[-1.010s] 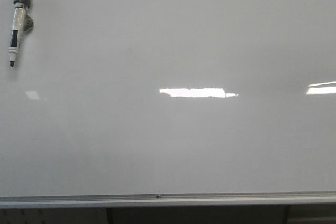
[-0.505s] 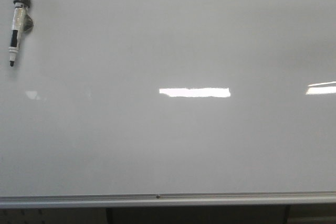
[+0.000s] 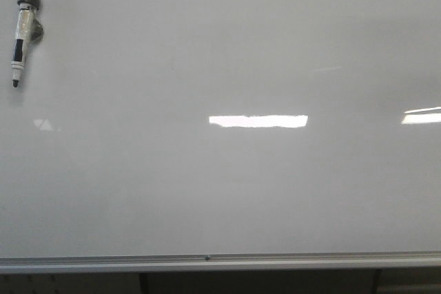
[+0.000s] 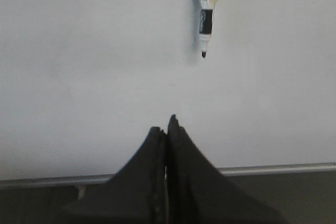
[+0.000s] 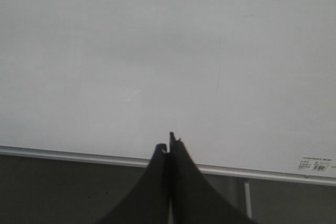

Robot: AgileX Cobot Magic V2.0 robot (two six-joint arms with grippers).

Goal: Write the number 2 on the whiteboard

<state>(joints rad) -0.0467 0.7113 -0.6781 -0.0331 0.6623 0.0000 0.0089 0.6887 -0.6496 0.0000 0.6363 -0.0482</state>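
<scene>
You are facing the whiteboard [image 3: 227, 191], which fills nearly the whole front view as a glossy grey-white sheet; its silver bottom rail [image 3: 220, 261] runs level across the lower edge, and bright rectangular light reflections [image 3: 258, 121] sit on its surface at mid-height and toward the right edge. No written digit shows anywhere on the board in any view, so the number 2 is not yet drawn. Your left claw [image 4: 167, 124] appears only in the left wrist view, with its two dark fingers pressed together at the tips, closed on nothing, and pointing at the bare board above the rail. Your right claw [image 5: 169, 142] looks the same in the right wrist view: fingers meeting, empty, aimed at the board just above the rail, with a small printed label [image 5: 316, 164] on the board's lower corner nearby. The marker [image 3: 23, 32] hangs at the board's upper left corner in the front view, its long axis close to vertical with a slight lean, black cap end up and dark tip pointing down; it lies well apart from both claws.
</scene>
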